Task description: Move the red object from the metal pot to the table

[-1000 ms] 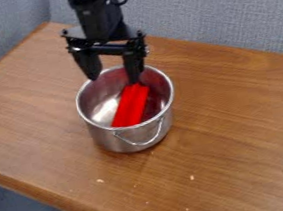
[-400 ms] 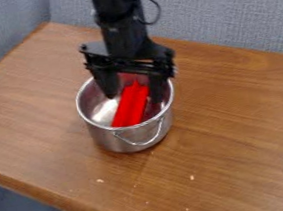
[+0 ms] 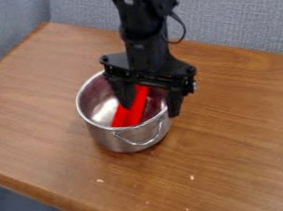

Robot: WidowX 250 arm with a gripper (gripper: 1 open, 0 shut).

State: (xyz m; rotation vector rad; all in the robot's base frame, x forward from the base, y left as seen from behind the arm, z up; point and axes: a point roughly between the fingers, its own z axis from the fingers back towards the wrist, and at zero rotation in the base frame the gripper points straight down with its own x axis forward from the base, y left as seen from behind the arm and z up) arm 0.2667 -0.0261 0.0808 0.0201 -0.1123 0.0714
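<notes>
The round shiny silver metal pot [image 3: 126, 115] sits on the brown wood-grain table [image 3: 47, 92], near the middle of the tabletop and a bit closer to its far edge. The bright red long block [image 3: 135, 107] lies inside the pot. It leans, with 1 end down on the pot's floor and the other end up by the far wall. That is likely because the block is about as long as the pot is wide, so it cannot lie flat with ease.

The black claw [image 3: 151, 88] hangs over the pot and points straight down. Its 2 fingers are spread wide apart and hold nothing. 1 finger dips inside the pot by the red block. The other comes down at the pot's right rim; I cannot tell if it is inside or outside the wall. The fingers look spread so that the block can fit between them.

The block is not out yet. I think the next job is to line up, go lower and squeeze it. If a finger bumps the rim, the pot could slide.

The pot's thin wire handle [image 3: 139, 139] hangs on the near side, out of the way.
</notes>
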